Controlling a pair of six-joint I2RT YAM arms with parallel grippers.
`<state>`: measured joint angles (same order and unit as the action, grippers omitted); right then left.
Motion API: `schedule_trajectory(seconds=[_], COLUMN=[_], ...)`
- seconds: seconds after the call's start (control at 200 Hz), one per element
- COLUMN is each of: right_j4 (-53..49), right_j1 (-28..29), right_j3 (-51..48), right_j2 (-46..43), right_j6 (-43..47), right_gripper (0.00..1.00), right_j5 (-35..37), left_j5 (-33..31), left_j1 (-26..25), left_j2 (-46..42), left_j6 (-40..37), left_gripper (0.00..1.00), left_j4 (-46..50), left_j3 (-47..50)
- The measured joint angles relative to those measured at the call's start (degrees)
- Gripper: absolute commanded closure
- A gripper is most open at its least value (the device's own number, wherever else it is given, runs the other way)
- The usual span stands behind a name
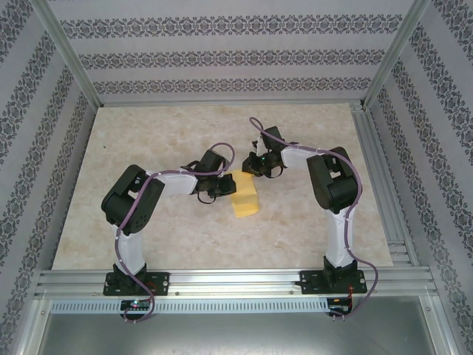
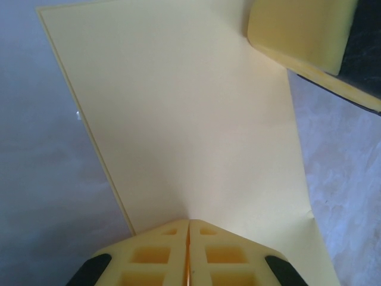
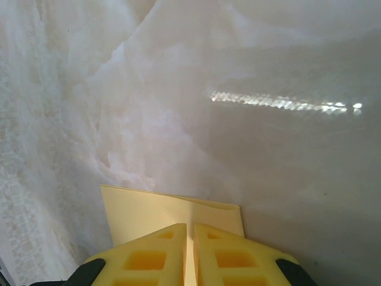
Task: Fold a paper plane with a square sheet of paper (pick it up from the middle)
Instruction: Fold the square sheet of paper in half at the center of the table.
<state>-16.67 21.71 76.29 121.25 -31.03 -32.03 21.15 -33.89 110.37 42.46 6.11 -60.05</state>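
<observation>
Setting: robot test cell, lab type, not a home.

Evidence:
- A marble-look worktop [image 1: 148, 237] lies under the left pincer [image 1: 222, 191] and right pincer [image 1: 253, 167].
- Bare aluminium rails [image 1: 229, 279] run along the worktop edge behind the pincers.
- The cabled left arm [image 1: 133, 200] and right arm [image 1: 332, 185] are bolted to those rails.
- Metal posts [image 1: 68, 55] rise at the corners beyond the pincers.
- Panels of patterned wallpaper [image 1: 222, 59] close off the far side and both flanks, like a backdrop.

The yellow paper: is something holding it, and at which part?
Yes. The left gripper pinches the square sheet of paper at one edge; the right gripper pinches it at a nearby corner.
</observation>
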Motion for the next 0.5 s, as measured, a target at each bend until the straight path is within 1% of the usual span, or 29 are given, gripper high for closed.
schedule_trajectory(seconds=[0.165, 0.5], right_j4=[0.7, 2.4], right_j1=[0.0, 0.0], right_j3=[0.0, 1.0], right_j2=[-0.1, 0.5], right_j6=[-1.6, -2.9], right_gripper=[0.87, 0.87], right_j5=[0.0, 3.9], left_j5=[0.0, 0.0], left_j1=[0.0, 0.0], left_j2=[0.0, 0.0], left_j6=[0.0, 0.0], left_gripper=[0.91, 0.91], left_j4=[0.0, 0.0], left_j3=[0.0, 0.0])
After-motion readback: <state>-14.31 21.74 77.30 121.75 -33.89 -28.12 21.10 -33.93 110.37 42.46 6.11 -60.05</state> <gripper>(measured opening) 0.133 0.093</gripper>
